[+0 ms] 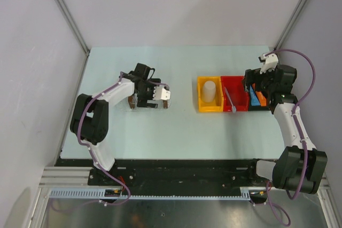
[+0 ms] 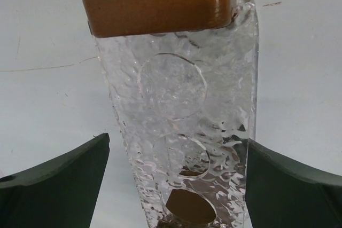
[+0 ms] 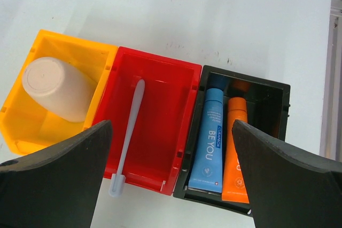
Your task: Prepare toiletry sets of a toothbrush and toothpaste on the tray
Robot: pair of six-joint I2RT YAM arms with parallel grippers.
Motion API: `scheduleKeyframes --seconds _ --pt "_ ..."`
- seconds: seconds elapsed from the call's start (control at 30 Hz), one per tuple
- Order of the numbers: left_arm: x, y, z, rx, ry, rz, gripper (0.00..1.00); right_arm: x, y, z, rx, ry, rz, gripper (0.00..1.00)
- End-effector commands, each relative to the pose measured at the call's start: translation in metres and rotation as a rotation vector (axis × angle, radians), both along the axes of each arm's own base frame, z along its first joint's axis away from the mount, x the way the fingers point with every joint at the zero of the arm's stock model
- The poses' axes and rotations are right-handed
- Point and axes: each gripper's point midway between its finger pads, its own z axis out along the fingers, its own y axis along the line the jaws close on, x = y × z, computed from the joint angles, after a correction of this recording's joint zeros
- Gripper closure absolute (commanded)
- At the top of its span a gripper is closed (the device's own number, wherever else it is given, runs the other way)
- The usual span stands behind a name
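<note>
The clear tray [image 2: 176, 89] with a brown wooden block [image 2: 160, 4] at each end lies on the table, and both end blocks show in the top view [image 1: 166, 103]. My left gripper [image 2: 177, 148] is open and straddles it: the right finger [image 2: 288, 185] is against its edge, the left finger [image 2: 59, 185] a little apart. The whitish toothbrush [image 3: 130, 126] lies in the red bin [image 3: 160, 78], its head over the near rim. The blue toothpaste [image 3: 209, 142] and the orange toothpaste [image 3: 236, 153] lie side by side in a black bin [image 3: 267, 92]. My right gripper [image 3: 172, 132] is open and empty above these bins.
A yellow bin [image 3: 64, 44] left of the red one holds a beige cup [image 3: 56, 89]. In the top view the three bins stand in a row at centre right, yellow [image 1: 202, 100], red [image 1: 238, 86] and black [image 1: 255, 108]. Grey walls enclose the table on both sides.
</note>
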Motion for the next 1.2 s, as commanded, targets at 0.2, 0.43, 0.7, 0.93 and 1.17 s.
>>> scheduleKeyframes --seconds 0.2,0.43,0.7,0.93,1.17 --pt "0.0155 -0.0055 0.0144 -0.008 -0.058 0.012 0.0 -0.0017 0.0003 0.0143 -0.004 -0.045 0.01 0.0" --pt "0.0199 -0.0041 0.0137 0.001 -0.064 0.021 0.0 -0.0018 -0.0003 0.0144 -0.001 -0.044 0.009 0.0" --pt "0.0211 -0.005 0.0145 -0.007 -0.062 0.043 0.0 -0.0022 -0.0009 0.0155 -0.001 -0.048 0.009 0.0" --pt "0.0195 -0.0071 0.0175 -0.031 -0.053 0.075 0.0 -0.0028 -0.0006 0.0155 0.0 -0.046 0.01 0.0" --pt "0.0151 -0.0053 0.0124 -0.016 -0.041 0.093 0.0 -0.0023 -0.0003 0.0156 0.002 -0.047 0.011 0.0"
